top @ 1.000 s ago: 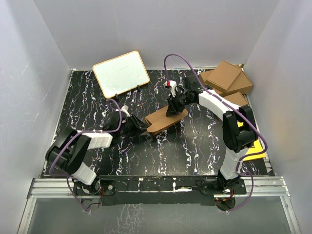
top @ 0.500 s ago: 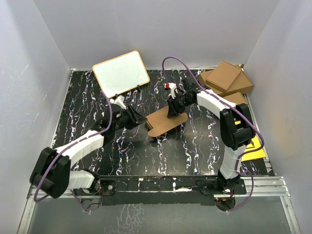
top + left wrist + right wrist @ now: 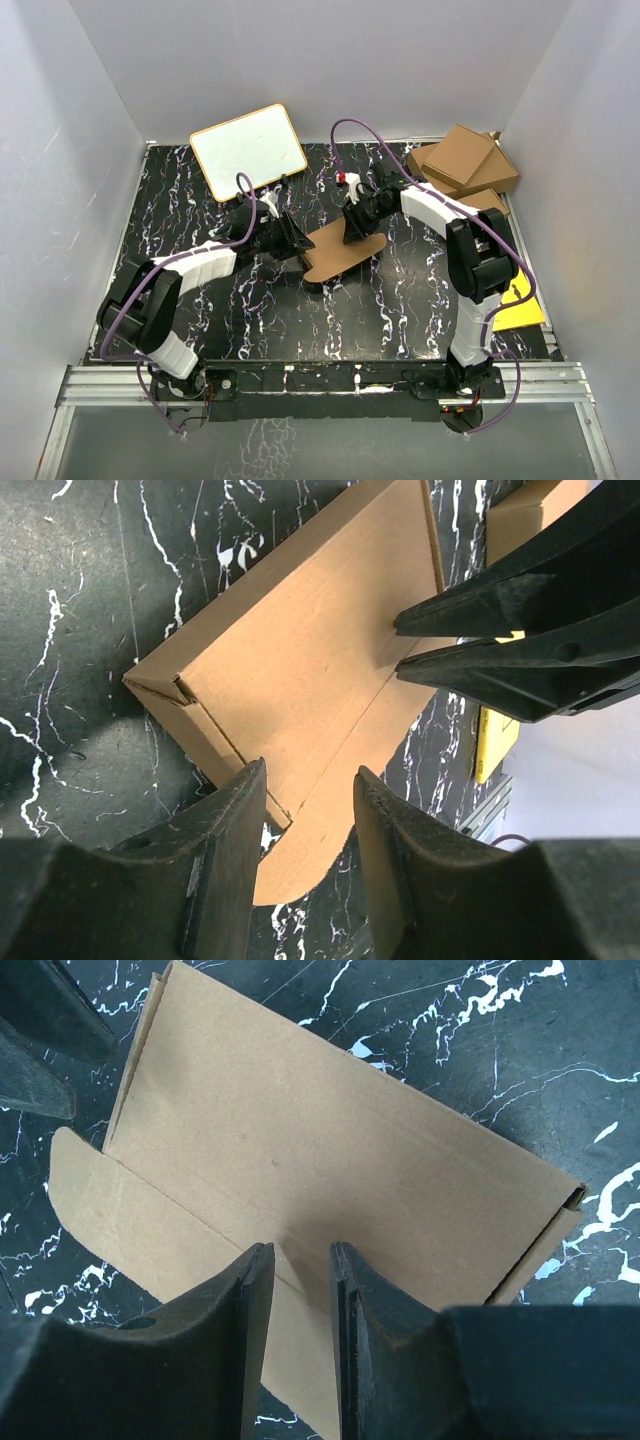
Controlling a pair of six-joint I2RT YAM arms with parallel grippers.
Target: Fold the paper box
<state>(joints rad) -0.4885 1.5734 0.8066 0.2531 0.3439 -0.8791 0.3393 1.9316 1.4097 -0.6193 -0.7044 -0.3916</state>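
Note:
The paper box (image 3: pixel 345 250) is a folded-up brown cardboard box with side walls, a lowered lid and a rounded flap, lying mid-table. In the left wrist view the box (image 3: pixel 300 660) fills the centre, one corner tab folded up. My left gripper (image 3: pixel 310 790) is open at the box's left end (image 3: pixel 296 240), jaws apart over the rounded flap, nothing between them. My right gripper (image 3: pixel 300 1255) stands over the box (image 3: pixel 330 1150) from the far side (image 3: pixel 354 228). Its jaws are narrowly open, with the tips down at a crease line and gripping nothing.
A whiteboard (image 3: pixel 248 150) leans at the back left. Larger brown cartons (image 3: pixel 465 160) are stacked at the back right. A yellow sheet (image 3: pixel 520 305) lies by the right arm. White walls close in the black marbled table (image 3: pixel 200 330).
My left gripper has opened, pulled back from the box's left end and returned to it. The right gripper moved down slightly on the box, which now lies flatter.

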